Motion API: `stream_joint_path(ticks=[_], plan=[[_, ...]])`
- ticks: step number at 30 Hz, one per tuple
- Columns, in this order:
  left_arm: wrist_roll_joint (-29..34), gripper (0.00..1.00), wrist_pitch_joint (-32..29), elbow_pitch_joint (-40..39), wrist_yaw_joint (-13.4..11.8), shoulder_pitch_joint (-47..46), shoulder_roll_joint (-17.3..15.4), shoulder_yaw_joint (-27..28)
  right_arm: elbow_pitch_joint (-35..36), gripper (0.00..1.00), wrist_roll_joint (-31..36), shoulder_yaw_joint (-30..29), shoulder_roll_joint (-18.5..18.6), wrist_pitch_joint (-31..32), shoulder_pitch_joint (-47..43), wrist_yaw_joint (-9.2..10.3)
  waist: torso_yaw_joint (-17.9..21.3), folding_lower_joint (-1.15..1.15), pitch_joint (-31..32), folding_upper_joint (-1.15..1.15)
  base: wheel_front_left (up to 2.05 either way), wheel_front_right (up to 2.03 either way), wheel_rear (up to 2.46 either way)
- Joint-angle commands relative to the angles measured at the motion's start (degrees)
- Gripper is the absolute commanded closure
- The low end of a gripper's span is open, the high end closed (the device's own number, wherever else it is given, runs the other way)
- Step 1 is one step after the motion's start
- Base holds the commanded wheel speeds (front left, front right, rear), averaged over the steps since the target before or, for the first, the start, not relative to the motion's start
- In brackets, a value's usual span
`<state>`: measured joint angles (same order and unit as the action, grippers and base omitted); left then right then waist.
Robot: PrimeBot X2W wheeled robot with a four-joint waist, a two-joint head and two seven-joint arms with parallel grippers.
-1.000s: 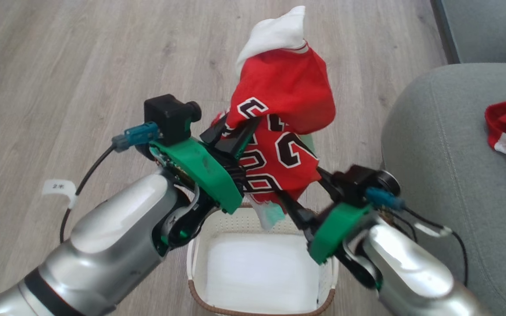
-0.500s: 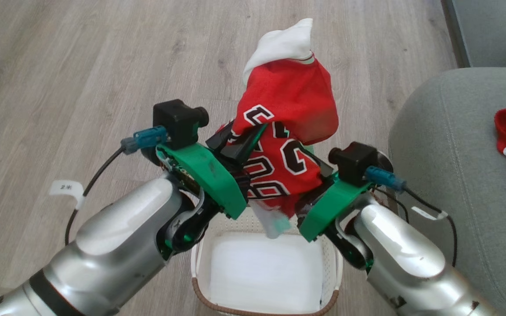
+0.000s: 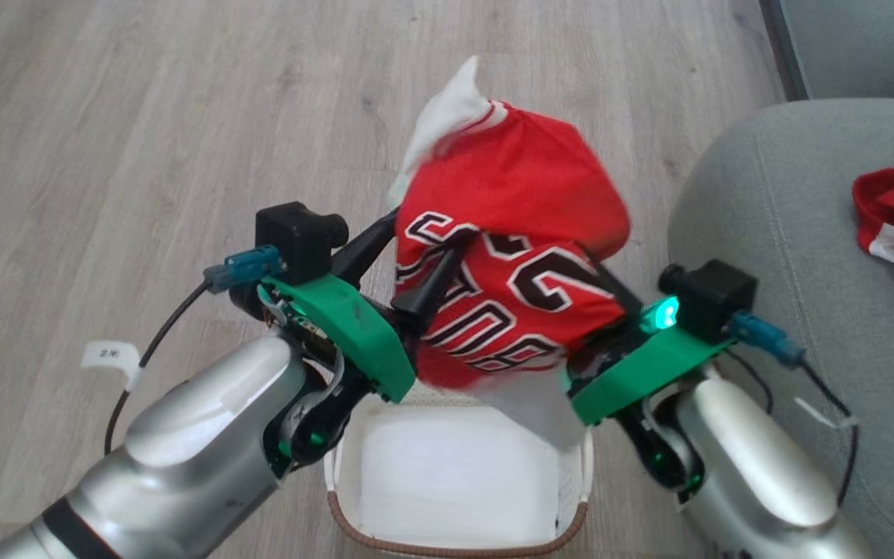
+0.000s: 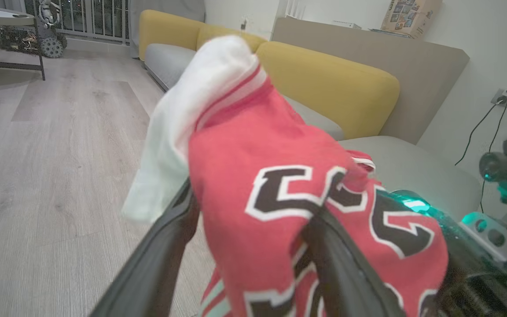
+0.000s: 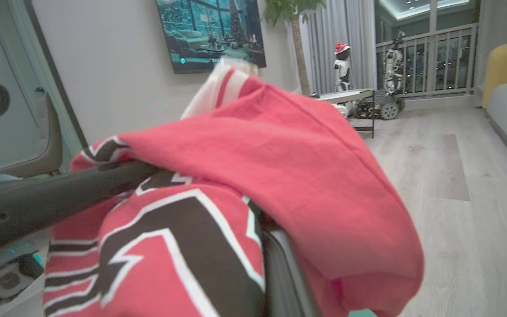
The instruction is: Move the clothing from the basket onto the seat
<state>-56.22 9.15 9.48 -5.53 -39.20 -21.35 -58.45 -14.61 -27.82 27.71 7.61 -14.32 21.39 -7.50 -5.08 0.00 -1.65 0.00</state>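
Clothing (image 3: 509, 178): bunched red fabric, possibly mesh, white trim.

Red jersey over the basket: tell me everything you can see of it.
The red jersey is a soft, crumpled bundle of knit-looking cloth with black, white-edged lettering and striped trim. White fabric pokes from its top and more hangs below. It is held up in the air above the white basket. The right gripper has its jaws shut on the bundle's right side. The left gripper has its jaws open, with the cloth draped over one finger.
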Motion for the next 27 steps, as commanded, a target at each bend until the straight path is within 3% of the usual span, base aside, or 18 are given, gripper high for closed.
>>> stream_joint_path(ticks=[1,12,27], plan=[[0.1,0.00,0.4,-1.4,0.0,-2.0,-1.2,2.4,3.1,1.00,0.5,-0.6,-0.8,-0.7,0.5,0.01,0.4,0.00,-0.3,0.00,0.00,0.00,0.00],[0.8,0.00,1.5,-2.1,0.0,-0.2,-1.0,1.2,7.6,1.00,0.1,-6.1,0.1,-0.7,-3.1,0.01,4.2,0.00,0.0,0.00,0.00,0.00,0.00],[2.5,0.00,2.7,-6.2,-1.6,1.1,-2.1,0.8,13.8,1.00,0.4,-14.1,3.3,-0.7,-7.4,0.01,15.4,0.00,-0.6,0.00,0.00,0.00,0.00]])
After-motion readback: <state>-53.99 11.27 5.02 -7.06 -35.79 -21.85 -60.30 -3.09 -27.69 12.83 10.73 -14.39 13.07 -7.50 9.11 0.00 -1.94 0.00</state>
